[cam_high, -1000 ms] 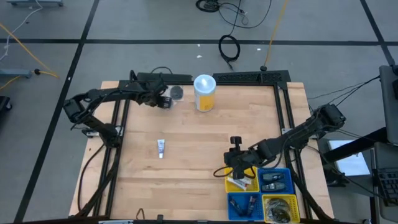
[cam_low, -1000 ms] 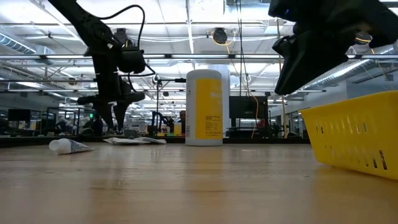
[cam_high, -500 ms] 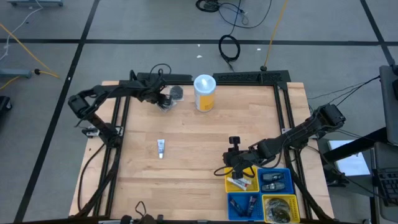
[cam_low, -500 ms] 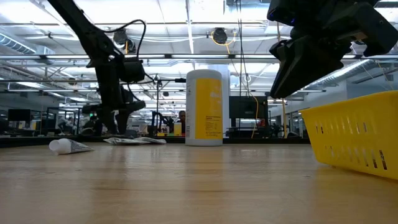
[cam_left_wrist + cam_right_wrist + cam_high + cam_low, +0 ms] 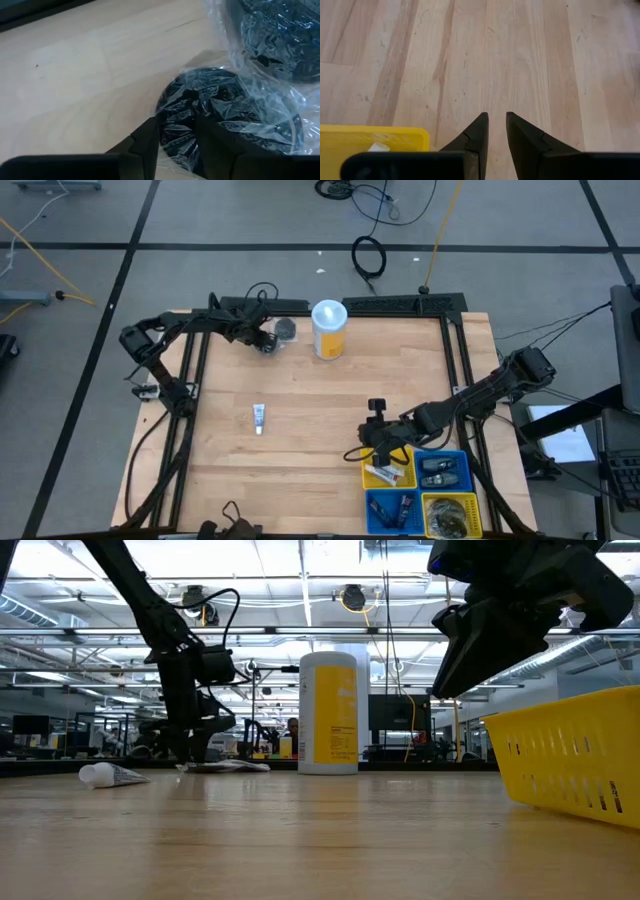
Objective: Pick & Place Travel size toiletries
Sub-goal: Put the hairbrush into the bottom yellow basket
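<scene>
Two round dark packets in clear crinkled wrap lie side by side at the table's far left: one nearer the canister, one under my left gripper, which is down at the table and closing on it. A small white tube lies flat left of the middle. My right gripper is shut and empty, hanging above the table beside the yellow bin, which holds white tubes. My left gripper has the near edge of the round packet between its two fingers, dark disc rim and wrap together. The fingers slant down from the table's left side. The packet lies flat on the table.
A tall yellow-and-white canister stands at the far middle, right of the packets. Blue bins and a second yellow bin with small items sit at the near right. Bare wood lies in the table's middle.
My left gripper has gone down and slightly toward the canister, onto the round packet at the table's far left. The packets, tube and canister lie where they were.
</scene>
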Controlling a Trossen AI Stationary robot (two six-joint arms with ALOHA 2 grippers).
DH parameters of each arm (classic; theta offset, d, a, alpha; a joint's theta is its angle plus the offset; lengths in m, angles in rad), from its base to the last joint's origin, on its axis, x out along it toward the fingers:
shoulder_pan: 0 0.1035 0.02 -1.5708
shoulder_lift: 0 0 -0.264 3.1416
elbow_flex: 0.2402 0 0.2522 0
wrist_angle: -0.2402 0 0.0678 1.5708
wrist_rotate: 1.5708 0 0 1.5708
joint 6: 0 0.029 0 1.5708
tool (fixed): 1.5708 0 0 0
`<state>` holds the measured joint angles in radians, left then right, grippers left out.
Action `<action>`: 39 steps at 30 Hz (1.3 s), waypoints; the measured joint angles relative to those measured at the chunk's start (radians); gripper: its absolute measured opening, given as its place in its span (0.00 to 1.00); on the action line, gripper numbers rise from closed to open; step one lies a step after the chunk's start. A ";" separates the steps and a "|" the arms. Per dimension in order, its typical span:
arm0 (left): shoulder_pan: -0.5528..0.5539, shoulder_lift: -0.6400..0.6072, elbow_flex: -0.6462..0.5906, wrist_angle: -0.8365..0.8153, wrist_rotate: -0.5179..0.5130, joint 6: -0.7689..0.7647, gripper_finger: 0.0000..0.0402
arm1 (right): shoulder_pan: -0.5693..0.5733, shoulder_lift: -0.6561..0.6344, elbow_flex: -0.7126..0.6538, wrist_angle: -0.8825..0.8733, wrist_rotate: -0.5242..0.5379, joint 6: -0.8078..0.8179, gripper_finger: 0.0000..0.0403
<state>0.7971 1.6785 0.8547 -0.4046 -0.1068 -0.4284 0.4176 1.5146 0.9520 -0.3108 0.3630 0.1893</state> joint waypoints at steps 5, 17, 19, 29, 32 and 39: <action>0.000 0.001 0.000 -0.003 0.010 0.001 0.13 | -0.011 0.000 0.000 0.000 0.000 0.000 0.15; -0.015 -0.034 -0.005 -0.024 0.016 0.001 0.00 | -0.012 0.000 0.000 0.000 0.000 0.000 0.15; -0.025 -0.063 -0.008 -0.036 0.021 0.004 0.00 | -0.012 0.000 0.000 0.000 0.000 0.000 0.15; -0.176 -0.262 -0.005 -0.093 -0.032 0.084 0.00 | -0.012 0.000 0.000 0.022 0.001 0.004 0.15; -0.253 -0.328 -0.005 -0.107 -0.079 0.083 0.00 | -0.012 0.000 0.000 0.041 0.002 0.004 0.15; -0.486 -0.443 -0.004 -0.118 -0.239 0.113 0.00 | -0.015 0.000 0.000 0.115 0.002 -0.013 0.15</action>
<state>0.3109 1.2352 0.8505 -0.5227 -0.3457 -0.3158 0.4026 1.5146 0.9520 -0.1961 0.3653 0.1763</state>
